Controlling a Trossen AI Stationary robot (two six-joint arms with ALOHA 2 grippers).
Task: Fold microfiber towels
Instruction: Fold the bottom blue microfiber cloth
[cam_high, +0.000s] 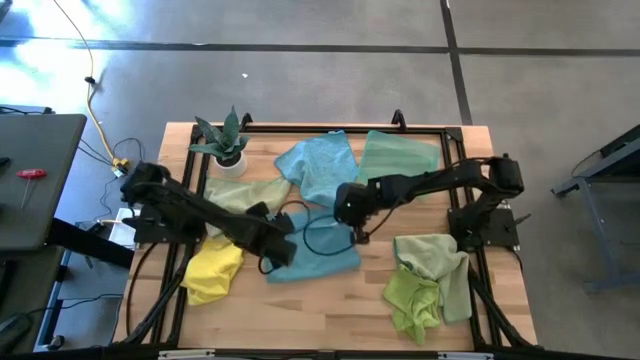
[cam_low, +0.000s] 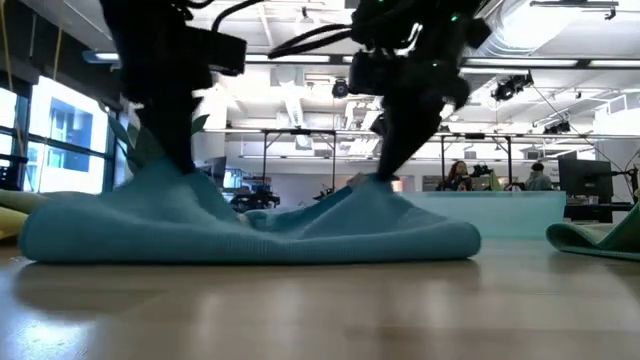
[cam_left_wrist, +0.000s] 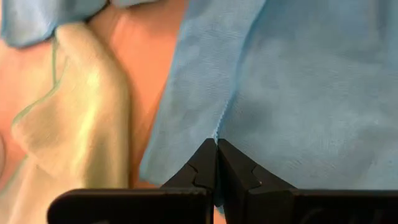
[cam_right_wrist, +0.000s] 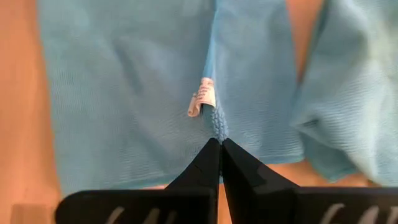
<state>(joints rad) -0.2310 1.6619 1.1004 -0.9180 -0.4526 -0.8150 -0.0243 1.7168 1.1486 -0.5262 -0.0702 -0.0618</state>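
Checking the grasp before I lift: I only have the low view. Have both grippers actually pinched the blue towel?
Observer: Yes. The left gripper is shut on a fold of the blue towel, seen in its wrist view.
Operator: And the right one?
Observer: The right gripper is shut on a bunched ridge of the same towel, just below a small white tag.
Operator: Anything lying close to the towel?
Observer: From above, a yellow towel lies by its left corner, and a second blue towel lies just behind it.
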